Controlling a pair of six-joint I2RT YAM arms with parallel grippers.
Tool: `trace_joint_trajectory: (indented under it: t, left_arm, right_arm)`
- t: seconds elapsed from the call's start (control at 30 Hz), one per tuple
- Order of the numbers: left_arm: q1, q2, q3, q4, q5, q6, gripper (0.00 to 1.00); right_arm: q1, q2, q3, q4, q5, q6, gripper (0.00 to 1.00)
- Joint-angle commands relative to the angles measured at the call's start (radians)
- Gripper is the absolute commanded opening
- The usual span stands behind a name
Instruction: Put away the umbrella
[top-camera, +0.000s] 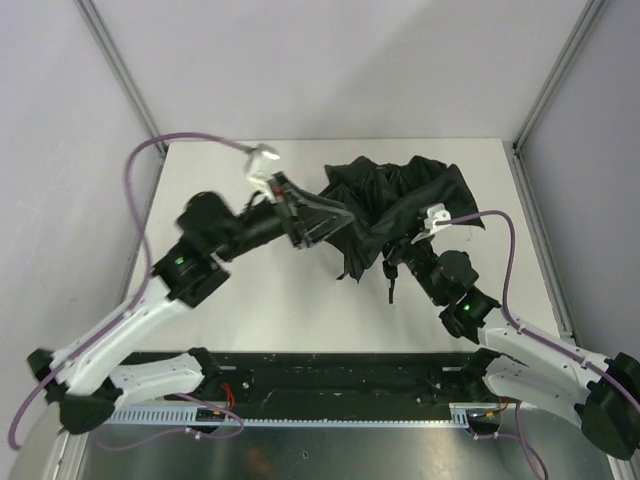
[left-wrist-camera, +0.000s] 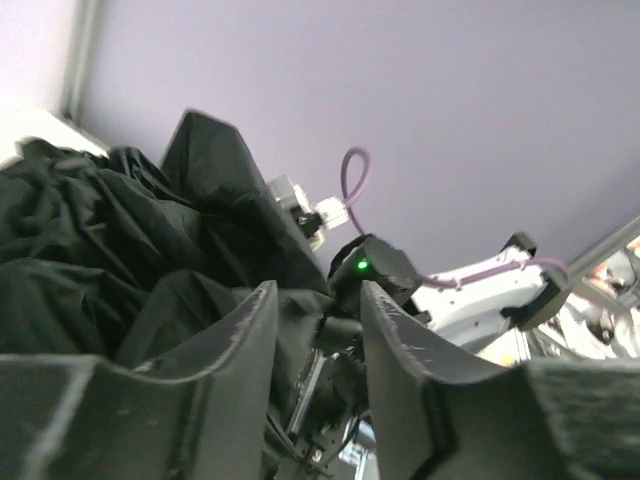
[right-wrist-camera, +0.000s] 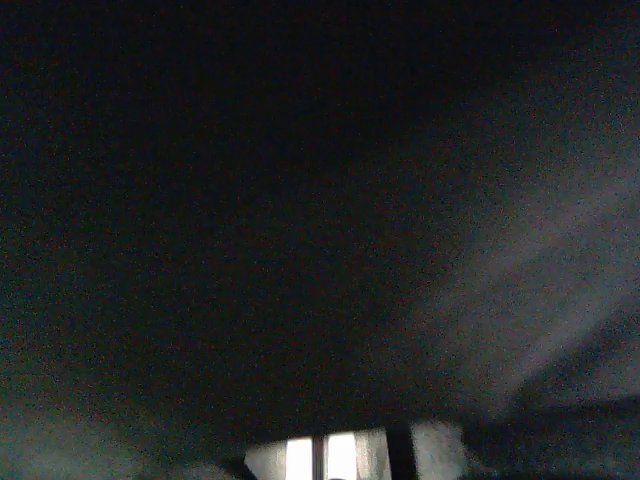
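Observation:
The umbrella (top-camera: 400, 200) is a crumpled heap of black fabric at the table's middle right. A thin black strand (top-camera: 390, 288) hangs from its near side. My left gripper (top-camera: 335, 222) points at the heap's left edge. In the left wrist view its fingers (left-wrist-camera: 315, 290) stand apart, with a fold of umbrella fabric (left-wrist-camera: 80, 250) in the left part of the gap. My right gripper (top-camera: 405, 255) is pushed into the heap's near side, and its fingers are buried. Dark fabric (right-wrist-camera: 300, 200) fills the right wrist view and hides the jaws.
The white table (top-camera: 240, 300) has bare surface to the left and in front of the umbrella. Grey frame posts (top-camera: 545, 95) rise at its back corners. My right arm (left-wrist-camera: 375, 265), with a green light, shows beyond the left fingers.

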Motion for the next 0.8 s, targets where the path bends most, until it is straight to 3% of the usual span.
trace_joint_trajectory:
  t: [0.0,0.2,0.33,0.4,0.5,0.6,0.67,0.77]
  left_arm:
    - [0.000,0.171,0.050,0.048,0.154,-0.043,0.38]
    - [0.093,0.339,0.113,0.080,0.222,-0.075,0.14]
    - [0.105,0.381,0.199,0.078,0.260,-0.047,0.14]
    - [0.106,0.344,0.192,0.079,0.277,-0.042,0.29]
    - [0.111,0.238,0.120,0.080,0.289,-0.021,0.65]
    - [0.137,0.110,0.008,0.074,0.289,-0.031,0.91]
    - [0.158,0.022,-0.059,0.063,0.235,-0.050,0.97]
    - [0.166,-0.109,-0.171,0.059,0.059,-0.125,0.99]
  right_arm:
    - [0.058,-0.022,0.083,0.106,0.017,-0.051,0.00]
    - [0.074,-0.103,0.084,0.096,-0.184,0.087,0.00]
    - [0.080,-0.121,0.083,0.076,-0.248,0.120,0.00]
    - [0.063,-0.129,0.082,0.050,-0.239,0.102,0.00]
    - [-0.019,-0.135,0.074,0.042,-0.301,0.108,0.00]
    - [-0.103,-0.135,0.067,0.066,-0.413,0.109,0.00]
    - [-0.147,-0.134,0.065,0.088,-0.492,0.107,0.00]
    - [-0.183,-0.130,0.064,0.110,-0.573,0.102,0.00]
